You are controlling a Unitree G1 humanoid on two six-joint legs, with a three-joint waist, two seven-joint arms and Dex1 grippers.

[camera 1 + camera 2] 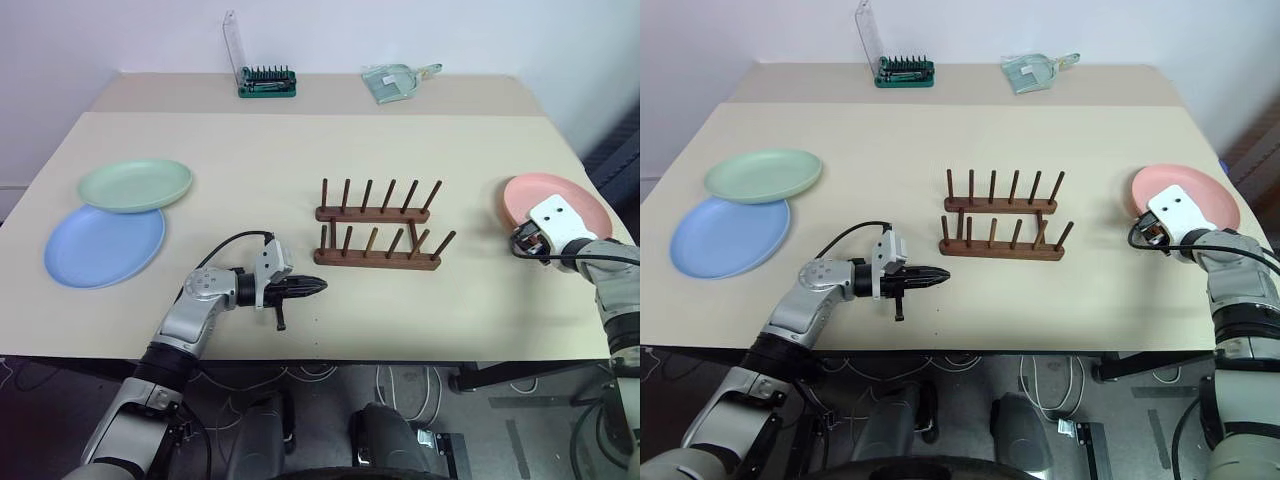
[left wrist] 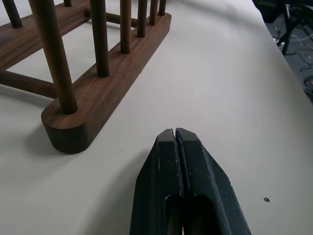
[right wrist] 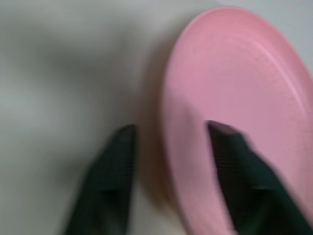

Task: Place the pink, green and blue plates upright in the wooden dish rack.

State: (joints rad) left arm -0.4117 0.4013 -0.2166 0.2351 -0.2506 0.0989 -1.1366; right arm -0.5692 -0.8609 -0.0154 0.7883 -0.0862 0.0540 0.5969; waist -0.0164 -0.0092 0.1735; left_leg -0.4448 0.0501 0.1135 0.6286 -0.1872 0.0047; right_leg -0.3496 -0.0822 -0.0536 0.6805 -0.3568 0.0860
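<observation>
Our right gripper [image 3: 171, 142] had its two fingers [image 3: 110, 181] apart, one on each side of the near rim of the pink plate [image 3: 244, 93]: one finger over the plate's inner face, the other outside the rim above the bare table [image 1: 300, 150]. The wrist view was blurred, so we could not tell whether either finger actually touched the rim; the plate looked to be lying flat on the table, not lifted. From the head view, this gripper sat at the plate's near-left edge, by the table's right border.

Our left gripper [image 2: 175, 134] had its fingers pressed together with nothing between them, the tips pointing past the wooden rack [image 1: 378, 235], over bare table just in front of its near rail. The rack stood empty between our two grippers, its two rows of pegs upright on their rails.

Well away on the far side of the left gripper from the rack lay the green plate [image 1: 135, 184], its near edge overlapping the blue plate [image 1: 104, 247], both flat on the table.

Beyond the rack, at the table's back edge, sat a green tool case [image 1: 266, 82] with its clear lid raised, and a pale green dustpan [image 1: 398, 80].
</observation>
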